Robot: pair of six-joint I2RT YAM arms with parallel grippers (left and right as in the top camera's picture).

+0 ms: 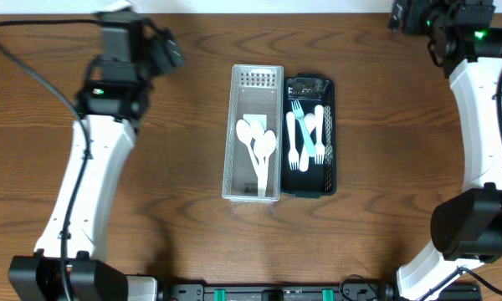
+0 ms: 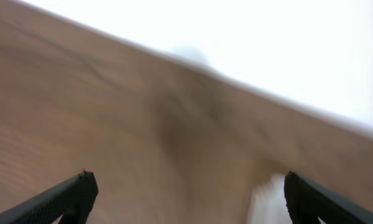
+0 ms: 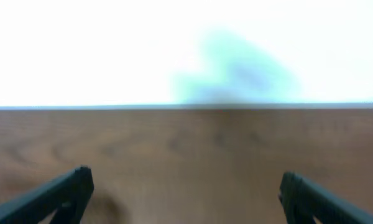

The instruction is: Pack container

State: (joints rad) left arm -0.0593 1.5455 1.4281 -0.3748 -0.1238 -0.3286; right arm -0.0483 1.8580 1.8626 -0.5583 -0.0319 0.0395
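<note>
Right of the white tray (image 1: 234, 125) holding spoons (image 1: 259, 146), just beside it, sat the black tray (image 1: 330, 125) of forks (image 1: 305, 138). Left fingers (image 2: 68, 196) and right fingers (image 3: 62, 193) stood wide open, empty; careless reach could shove either tray.

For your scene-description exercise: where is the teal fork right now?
Overhead view, centre: the teal fork lies in the dark tray among white forks, right of the white tray.
</note>
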